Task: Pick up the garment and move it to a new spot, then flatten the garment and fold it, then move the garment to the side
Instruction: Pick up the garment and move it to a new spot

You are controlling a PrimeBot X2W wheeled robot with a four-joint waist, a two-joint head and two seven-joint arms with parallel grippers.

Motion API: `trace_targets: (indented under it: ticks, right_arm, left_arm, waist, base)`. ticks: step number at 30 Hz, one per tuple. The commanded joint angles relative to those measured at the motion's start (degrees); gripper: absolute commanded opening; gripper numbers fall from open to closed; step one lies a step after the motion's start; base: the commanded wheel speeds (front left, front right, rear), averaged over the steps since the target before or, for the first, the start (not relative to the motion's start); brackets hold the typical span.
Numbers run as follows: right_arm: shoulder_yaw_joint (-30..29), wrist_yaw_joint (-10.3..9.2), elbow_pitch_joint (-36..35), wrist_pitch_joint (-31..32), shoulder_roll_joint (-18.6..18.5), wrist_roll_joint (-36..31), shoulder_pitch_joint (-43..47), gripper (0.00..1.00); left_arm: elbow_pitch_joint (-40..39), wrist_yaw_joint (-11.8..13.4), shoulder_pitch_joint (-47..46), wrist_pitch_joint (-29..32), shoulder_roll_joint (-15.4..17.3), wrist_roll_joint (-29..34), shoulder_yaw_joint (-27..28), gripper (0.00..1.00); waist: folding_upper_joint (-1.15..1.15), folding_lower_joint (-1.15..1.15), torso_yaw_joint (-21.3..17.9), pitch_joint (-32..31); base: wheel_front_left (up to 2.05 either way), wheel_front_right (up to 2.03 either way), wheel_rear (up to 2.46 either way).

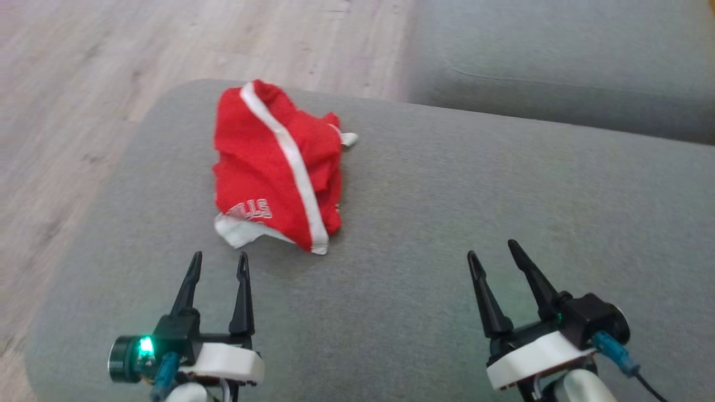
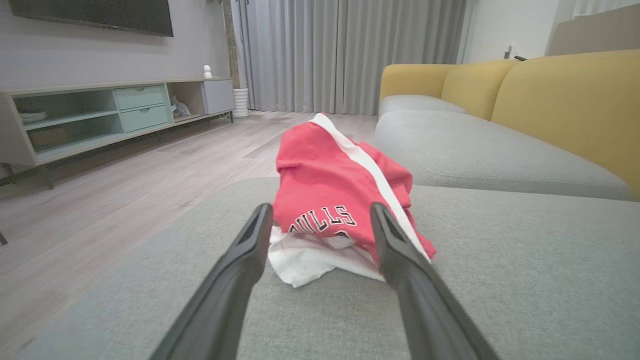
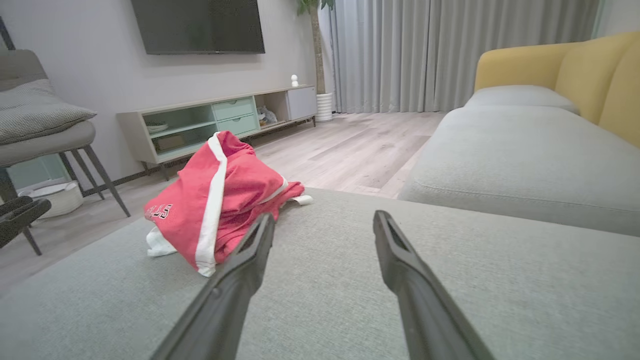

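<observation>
The garment (image 1: 268,162) is a red jersey with a white stripe and white lettering, lying crumpled in a heap on a grey cushion (image 1: 447,223), toward its far left. The left wrist view has the garment (image 2: 335,195) straight ahead, and in the right wrist view the garment (image 3: 215,205) lies left of the fingers. My left gripper (image 1: 219,261) hovers open just short of the heap's near edge, nothing between its fingers. Off to the right, my right gripper (image 1: 494,250) is open too, over bare cushion. In the wrist views the left gripper (image 2: 320,220) and the right gripper (image 3: 322,227) both stand open.
The cushion's rounded left edge drops to a wooden floor (image 1: 84,84). A second grey seat (image 1: 558,61) with yellow backrests (image 2: 565,100) lies beyond. Farther off stand a low TV cabinet (image 3: 215,120) and a chair (image 3: 45,135).
</observation>
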Motion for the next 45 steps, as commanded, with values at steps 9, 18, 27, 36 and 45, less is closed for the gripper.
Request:
trace_targets:
  ticks: [9, 18, 27, 36, 45]
  right_arm:
    - [3.54, -0.04, -1.31, -0.63, -0.37, 0.49, -1.37, 1.0]
    - [4.59, -0.04, -1.25, -0.63, -0.37, 0.3, -2.44, 1.0]
    - [5.33, -0.04, -1.87, -0.63, -0.37, -0.65, -6.1, 1.0]
    - [5.54, -0.04, -2.54, -0.63, -0.37, -1.31, -10.11, 1.0]
    - [5.3, -0.04, -3.94, -0.63, -0.37, -1.78, -12.22, 1.0]
  left_arm:
    - [-1.8, -0.6, -0.97, -0.56, -0.18, 0.77, 2.82, 1.0]
    - [-2.33, -0.53, -1.71, -0.56, -0.26, 0.95, 3.51, 1.0]
    - [2.0, -4.92, -16.68, 0.04, 5.21, 2.2, 5.3, 1.0]
    - [13.86, -10.06, -37.32, 13.09, 11.06, -0.36, 3.91, 1.0]
    - [26.3, -10.95, -48.14, 23.41, 15.14, -7.22, 1.79, 1.0]
  waist:
    - [0.0, 0.0, 3.54, 0.31]
    - [0.0, 0.0, 2.76, 1.54]
    - [0.0, 0.0, -2.38, 7.17]
    - [0.0, 0.0, -6.74, 13.93]
    - [0.0, 0.0, -10.2, 18.08]
  base:
    - [0.0, 0.0, 0.0]
    - [0.0, 0.0, 0.0]
    - [0.0, 0.0, 0.0]
    - [0.0, 0.0, 0.0]
    - [0.0, 0.0, 0.0]
